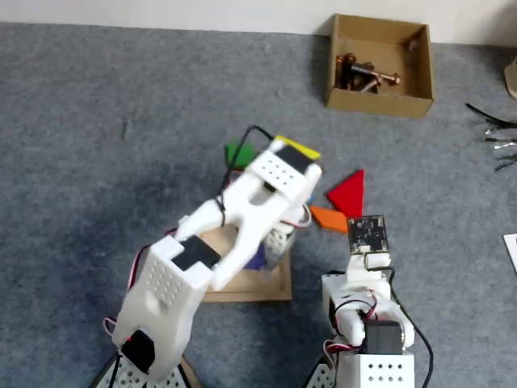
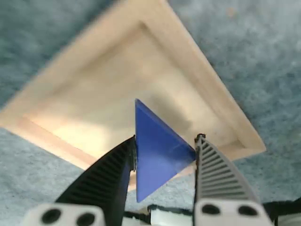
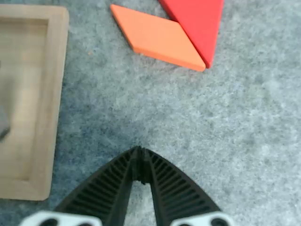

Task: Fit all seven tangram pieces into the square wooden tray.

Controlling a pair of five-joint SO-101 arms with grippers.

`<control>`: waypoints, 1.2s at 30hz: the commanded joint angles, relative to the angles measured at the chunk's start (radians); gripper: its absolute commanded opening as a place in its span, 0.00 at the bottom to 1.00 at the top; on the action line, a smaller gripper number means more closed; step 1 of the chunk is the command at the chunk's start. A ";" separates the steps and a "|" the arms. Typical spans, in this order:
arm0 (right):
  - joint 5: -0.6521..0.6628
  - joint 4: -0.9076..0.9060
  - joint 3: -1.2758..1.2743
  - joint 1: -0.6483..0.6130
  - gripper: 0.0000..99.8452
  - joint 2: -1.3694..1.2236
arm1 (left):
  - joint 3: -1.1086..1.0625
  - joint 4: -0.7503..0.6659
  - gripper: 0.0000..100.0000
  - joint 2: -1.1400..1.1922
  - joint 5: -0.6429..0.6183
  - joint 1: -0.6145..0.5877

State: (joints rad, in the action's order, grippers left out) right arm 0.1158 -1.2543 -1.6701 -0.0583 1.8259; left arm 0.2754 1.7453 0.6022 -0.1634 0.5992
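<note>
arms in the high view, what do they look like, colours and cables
Both arms are white plastic shells with black motor blocks. The left arm has panels dotted with small holes and a black cable. The right arm carries a black circuit board, with red and black wires. The left hand and right hand have black ribbed fingers.

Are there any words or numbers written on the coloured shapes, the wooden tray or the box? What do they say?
None can be read. The blue triangle, orange piece, red triangle, wooden tray and cardboard box all look plain, with no writing or numbers.
</note>
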 commanded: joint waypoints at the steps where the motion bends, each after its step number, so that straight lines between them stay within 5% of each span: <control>1: -0.005 0.007 -0.122 -0.007 0.01 0.013 | 0.004 0.008 0.00 -0.079 -0.043 0.031; 30: -0.005 0.007 -0.122 -0.007 0.01 0.013 | -0.099 0.003 0.00 -0.222 -0.038 0.065; 36: -0.005 0.007 -0.122 -0.007 0.01 0.013 | -0.325 -0.183 0.00 -0.412 -0.038 0.070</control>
State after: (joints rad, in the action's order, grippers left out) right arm 0.1158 -1.2543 -1.6701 -0.0583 1.8259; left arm 0.0253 1.6425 0.3276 -0.1972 0.6590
